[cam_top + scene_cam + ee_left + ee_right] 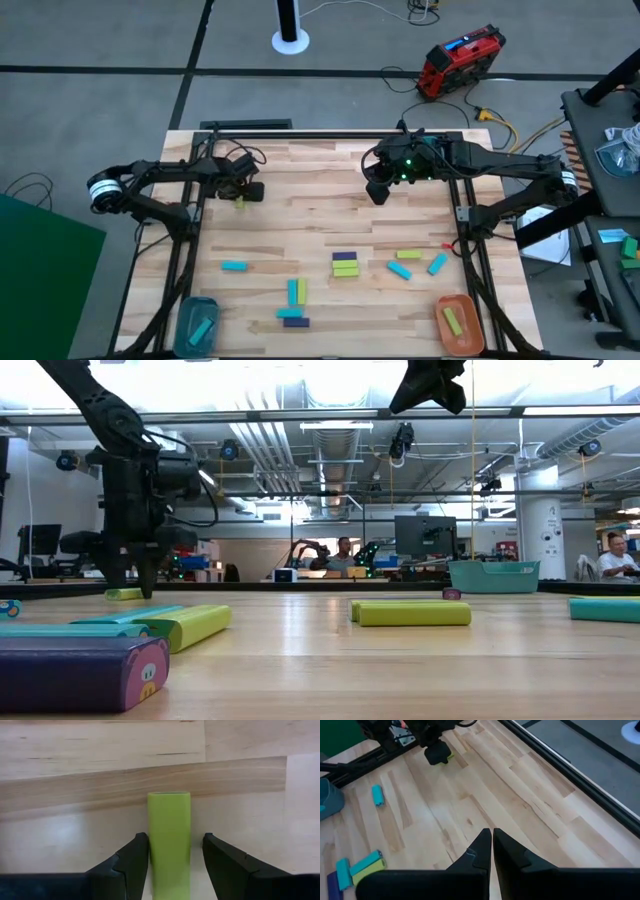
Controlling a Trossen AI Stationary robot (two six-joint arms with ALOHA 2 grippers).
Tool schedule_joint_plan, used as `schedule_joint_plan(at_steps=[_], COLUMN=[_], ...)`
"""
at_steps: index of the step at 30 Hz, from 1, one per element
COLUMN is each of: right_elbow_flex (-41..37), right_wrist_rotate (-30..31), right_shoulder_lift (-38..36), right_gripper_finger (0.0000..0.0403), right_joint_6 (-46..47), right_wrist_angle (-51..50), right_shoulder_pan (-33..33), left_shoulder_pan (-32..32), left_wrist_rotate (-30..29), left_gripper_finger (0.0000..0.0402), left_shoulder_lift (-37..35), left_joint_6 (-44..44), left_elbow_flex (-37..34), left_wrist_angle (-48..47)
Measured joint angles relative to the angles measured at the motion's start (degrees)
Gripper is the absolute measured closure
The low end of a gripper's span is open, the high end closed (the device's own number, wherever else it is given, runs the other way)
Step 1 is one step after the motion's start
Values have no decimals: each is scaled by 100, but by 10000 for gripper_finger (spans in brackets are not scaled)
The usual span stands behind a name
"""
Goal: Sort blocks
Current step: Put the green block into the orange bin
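A yellow-green block [169, 845] lies flat on the table near the far left, also visible from above [240, 204]. My left gripper [172, 840] is lowered over it from above and open, one finger on each long side. My right gripper [377, 192] hangs shut and empty, high above the table's far middle [430, 385]. More cyan, yellow-green and purple blocks [345, 263] lie scattered across the near half. A teal bowl [190, 312] at the near left holds a cyan block. An orange bowl [470, 330] at the near right holds a yellow-green one. My left gripper stands astride the block's near end, with the fingers pointing down. One finger [135, 857] lies close against one long side [151, 857]; whether it touches, I cannot tell. A clear gap shows between the other finger [220, 857] and the block, which rests on the table.
A black rail [330, 132] runs along the table's far edge. The arms' frames stand at the left [180, 230] and right [465, 225] sides. Bare wood lies between the two grippers [310, 200]. People and desks show in the room beyond.
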Motion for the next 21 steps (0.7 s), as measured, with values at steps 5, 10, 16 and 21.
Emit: schedule_joint_plan(at_steps=[5,10,16,21], right_elbow_flex=[0,0,0,0], right_wrist_rotate=[2,2,4,9], right_shoulder_lift=[0,2,7,7], right_gripper_finger=[394,394,394,394], right_joint_6=[87,149,149,145], right_wrist_angle=[19,38,37,37], right_shoulder_pan=[0,0,-2,-1], left_shoulder_pan=[0,-2,-2,-2], left_wrist_rotate=[13,-20,-42,-33], left_gripper_finger=[233,248,301,331], left_shoulder_lift=[6,14,20,20], left_joint_6=[94,136,197,414], left_elbow_flex=[-14,-8,-11,3], left_wrist_angle=[35,63,106,142])
